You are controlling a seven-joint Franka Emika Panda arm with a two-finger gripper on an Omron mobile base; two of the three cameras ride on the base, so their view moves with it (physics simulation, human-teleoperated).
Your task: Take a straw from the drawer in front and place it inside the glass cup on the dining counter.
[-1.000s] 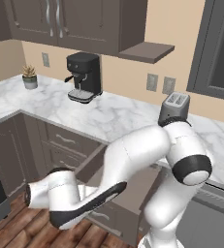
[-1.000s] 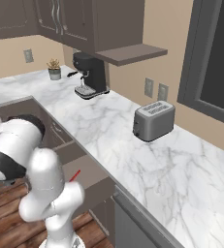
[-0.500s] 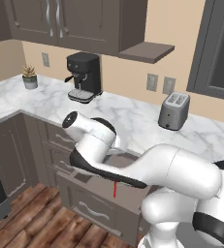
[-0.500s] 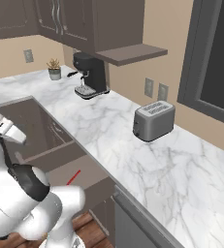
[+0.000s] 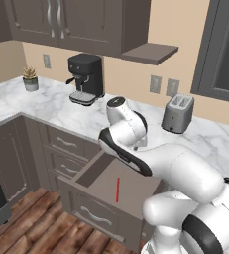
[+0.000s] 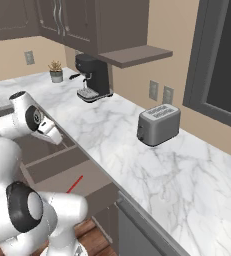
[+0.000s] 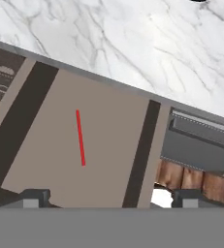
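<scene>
The straw point(image 5: 118, 190) lies flat inside the open drawer point(image 5: 98, 201), below the arm point(image 5: 150, 156).

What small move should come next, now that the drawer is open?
Probably lower the gripper straight toward the straw. The straw lies flat and alone on the floor of the open drawer, and the hand view looks down on it from above with nothing yet held.

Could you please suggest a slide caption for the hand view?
Gripper open above the open drawer, with the red straw lying inside.
</scene>
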